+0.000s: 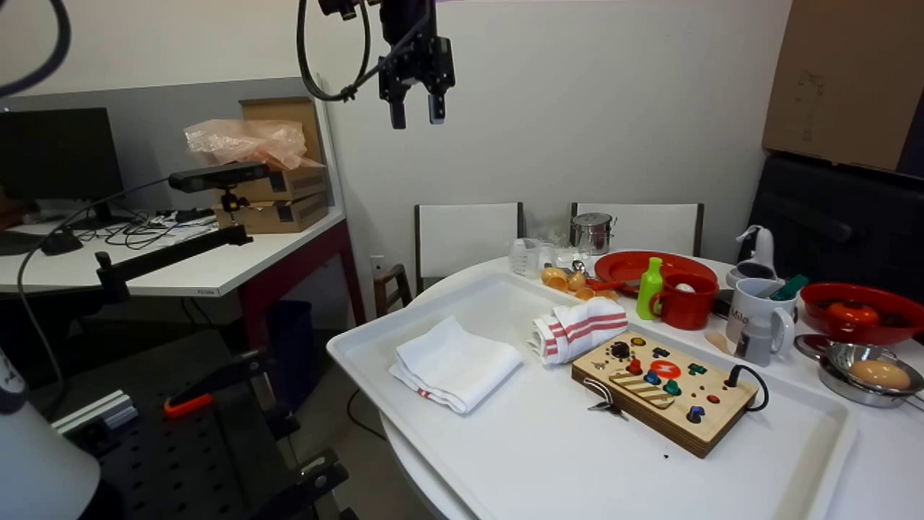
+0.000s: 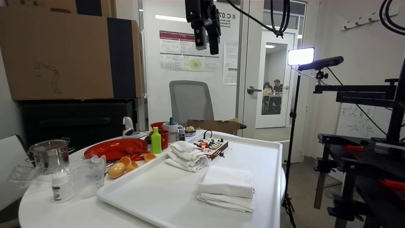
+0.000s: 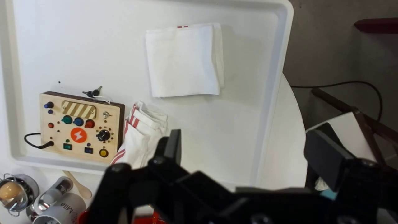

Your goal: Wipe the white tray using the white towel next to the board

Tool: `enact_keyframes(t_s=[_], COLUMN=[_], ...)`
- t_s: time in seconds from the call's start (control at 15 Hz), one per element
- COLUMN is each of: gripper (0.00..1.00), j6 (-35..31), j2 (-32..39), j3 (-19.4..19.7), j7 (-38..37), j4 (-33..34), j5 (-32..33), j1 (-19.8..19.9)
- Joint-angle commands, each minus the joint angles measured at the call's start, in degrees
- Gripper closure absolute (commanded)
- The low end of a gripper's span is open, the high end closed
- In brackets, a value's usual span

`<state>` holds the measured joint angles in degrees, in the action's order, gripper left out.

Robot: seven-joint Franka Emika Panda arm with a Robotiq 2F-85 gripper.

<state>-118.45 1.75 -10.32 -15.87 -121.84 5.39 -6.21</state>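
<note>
wrist view: your gripper (image 3: 244, 139) has its fingers spread wide; both exterior views put it up high, tips pointing down, well apart from the tray (image 3: 102, 46) and everything on it. your striped towel (image 1: 583, 325) is white with red bands, bunched up, lying on the tray just beside the wooden board (image 3: 81, 130); touching or not, can't tell. folded towel (image 3: 183, 62), also white, lies flat near it. tray is white, raised rim, one dark speck (image 1: 665, 456) too small to name. hidden stuff: your gripper covers part of the striped towel in the wrist view; in an exterior view that towel (image 2: 187, 155) blocks part of the board; your arm (image 1: 408, 22) gets cut off at the top and the tray at the bottom in both exterior views
</note>
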Motion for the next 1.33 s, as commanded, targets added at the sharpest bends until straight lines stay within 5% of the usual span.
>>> enact_keyframes(t_s=[0.0,0.47,0.87,1.27], gripper=[0.0,0.0,0.0,0.0], j6=[-6.26,-14.58,-11.73,-4.94], j2=[2.19,14.19,27.04,37.27], j3=[1.44,7.75,10.7,10.22], j7=[-3.02,-14.71,-11.07,-4.08], j4=[-0.98,4.37,13.71,24.17], j5=[3.52,14.55,9.26,-2.63], j1=[-0.62,-0.87,-0.84,2.59])
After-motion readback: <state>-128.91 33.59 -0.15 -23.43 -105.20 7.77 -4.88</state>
